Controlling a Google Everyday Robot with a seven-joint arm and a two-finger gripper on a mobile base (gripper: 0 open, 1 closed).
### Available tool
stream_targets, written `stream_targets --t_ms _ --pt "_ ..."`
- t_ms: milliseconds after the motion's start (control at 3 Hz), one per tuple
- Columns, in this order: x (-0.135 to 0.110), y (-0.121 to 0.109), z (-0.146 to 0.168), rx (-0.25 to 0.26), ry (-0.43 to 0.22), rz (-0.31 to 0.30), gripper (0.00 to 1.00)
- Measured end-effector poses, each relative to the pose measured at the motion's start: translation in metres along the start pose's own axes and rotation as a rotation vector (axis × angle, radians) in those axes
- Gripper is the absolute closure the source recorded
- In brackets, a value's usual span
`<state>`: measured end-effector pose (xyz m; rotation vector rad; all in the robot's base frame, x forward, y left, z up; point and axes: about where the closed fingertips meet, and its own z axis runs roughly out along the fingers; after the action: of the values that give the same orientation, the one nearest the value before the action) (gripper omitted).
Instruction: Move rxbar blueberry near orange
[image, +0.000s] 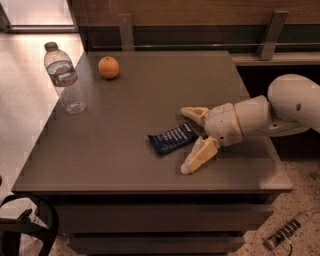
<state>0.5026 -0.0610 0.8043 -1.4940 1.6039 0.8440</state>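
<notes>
The rxbar blueberry (172, 139) lies flat on the grey table (130, 110), right of the middle, in a dark navy wrapper with pale lines. My gripper (186, 141) reaches in from the right, low over the table, with its two cream fingers spread wide. One finger (195, 113) is behind the bar's right end and the other (199, 156) is in front of it. The bar's right end sits between them, not gripped. The orange (108, 67) rests at the far left of the table, well away from the bar.
A clear water bottle (64, 78) stands upright near the table's left edge, in front of the orange. A wooden wall and metal rail posts (126, 31) run along the back. Dark straps (30, 227) lie on the floor at lower left.
</notes>
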Motion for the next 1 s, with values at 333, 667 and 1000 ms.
stream_targets --t_ms 333,667,1000 --pt "-0.0007 0.0015 0.0032 -0.006 0.000 -0.001 0.20" --pt "-0.0013 0.0020 0.0044 -0.009 0.000 -0.002 0.43" --pt "-0.0055 0.0018 0.0022 -0.009 0.000 -0.002 0.76"
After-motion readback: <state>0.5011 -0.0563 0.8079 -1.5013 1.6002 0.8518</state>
